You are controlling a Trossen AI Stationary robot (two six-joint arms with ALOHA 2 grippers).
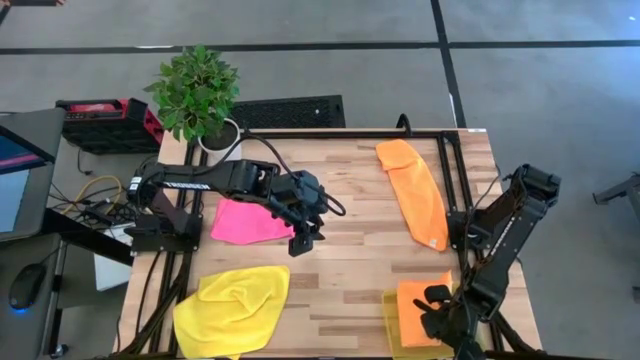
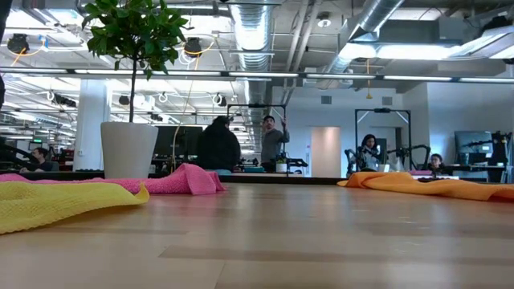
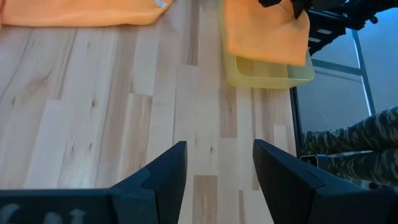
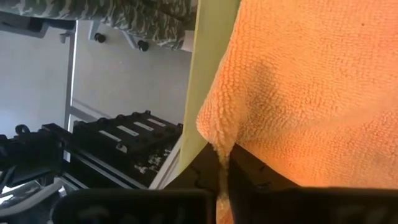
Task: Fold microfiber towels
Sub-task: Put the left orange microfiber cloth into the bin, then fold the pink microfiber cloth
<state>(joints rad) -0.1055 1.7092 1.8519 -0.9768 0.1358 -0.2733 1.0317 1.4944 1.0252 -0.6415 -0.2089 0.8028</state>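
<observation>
From above, the left hand (image 1: 305,240) hovers with fingers spread over the bare wooden tabletop (image 1: 350,260), beside the pink towel (image 1: 245,222); the right hand (image 1: 440,318) pinches a folded orange towel (image 1: 420,300) over the yellow tray (image 1: 392,330). At tabletop level, the cloths lie limp and light: best taken by a corner. An open workshop lies beyond.

Left gripper (image 1: 305,240) hangs spread mid-table; right gripper (image 1: 437,312) pinches low at the corner
</observation>
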